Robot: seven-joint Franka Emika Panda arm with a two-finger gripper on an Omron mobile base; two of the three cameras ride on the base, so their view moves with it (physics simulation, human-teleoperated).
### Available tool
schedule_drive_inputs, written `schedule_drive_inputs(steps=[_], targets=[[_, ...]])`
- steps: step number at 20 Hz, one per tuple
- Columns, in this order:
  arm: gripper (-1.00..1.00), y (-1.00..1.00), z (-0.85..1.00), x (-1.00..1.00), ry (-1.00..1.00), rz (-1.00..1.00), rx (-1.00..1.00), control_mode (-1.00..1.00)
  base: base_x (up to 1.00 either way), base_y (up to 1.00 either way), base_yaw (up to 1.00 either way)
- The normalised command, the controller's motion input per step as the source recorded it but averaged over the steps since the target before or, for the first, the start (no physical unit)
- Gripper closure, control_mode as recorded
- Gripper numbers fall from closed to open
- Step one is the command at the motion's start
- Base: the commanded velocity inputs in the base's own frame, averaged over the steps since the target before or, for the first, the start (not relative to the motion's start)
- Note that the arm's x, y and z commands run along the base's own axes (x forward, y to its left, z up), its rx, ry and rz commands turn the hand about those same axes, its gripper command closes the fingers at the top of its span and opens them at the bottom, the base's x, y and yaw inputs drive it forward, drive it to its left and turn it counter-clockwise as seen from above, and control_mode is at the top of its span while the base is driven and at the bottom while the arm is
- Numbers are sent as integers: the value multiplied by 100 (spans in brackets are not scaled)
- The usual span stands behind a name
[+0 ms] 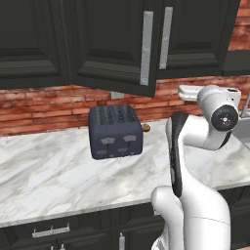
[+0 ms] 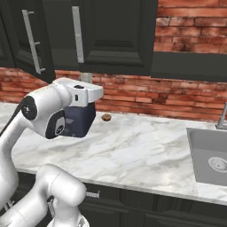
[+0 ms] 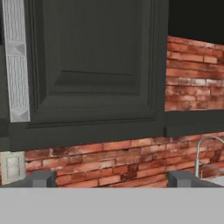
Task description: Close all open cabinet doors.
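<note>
- Left base view: one cabinet door (image 1: 114,46) hangs ajar over the table (image 1: 44,171), its lower edge swung out ahead of its neighbours, silver handle (image 1: 146,48) on its right edge.
- Just right of it, a shut door (image 1: 195,36) with its own bar handle (image 1: 166,37), the two handles side by side.
- Under the open door, a dark toaster (image 1: 115,131) stands on the marble, a small brown round thing (image 1: 145,127) just beside it near the brick wall (image 1: 39,110).
- White arm rises lower right, wrist bent up toward the cabinets.
- Right base view: the open door (image 2: 29,37) juts out at the upper left, its handle (image 2: 33,42) standing clear of the face; the shut door (image 2: 117,33) is next to it, and a sink (image 2: 208,155) is set in the table at the right.
- The hand (image 2: 91,93) sits at the end of the white wrist, below the cabinets and in front of the toaster.
- Hand view: the hand (image 3: 111,178) looks straight at a black door panel (image 3: 96,65), handle end (image 3: 16,65) at left, brick below, a wall outlet (image 3: 12,166) low left, a faucet (image 3: 205,153) low right.
- Finger tips (image 3: 39,178) spread wide apart, nothing between them, touching nothing.
</note>
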Motion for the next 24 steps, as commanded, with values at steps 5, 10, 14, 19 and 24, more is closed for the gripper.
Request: schedule_drive_inputs(steps=[5, 10, 14, 19, 24], targets=[[-100, 12, 37, -94, 22, -5, -2, -100, 0, 0, 0], [-100, 50, -1, -88, 4, 0, -6, -100, 0, 0, 0], [-100, 71, -3, -51, -5, 1, -5, -100, 0, 0, 0], [-100, 76, -3, -35, -3, 1, -6, -100, 0, 0, 0], [-100, 78, 0, -9, -8, 0, -5, -100, 0, 0, 0]])
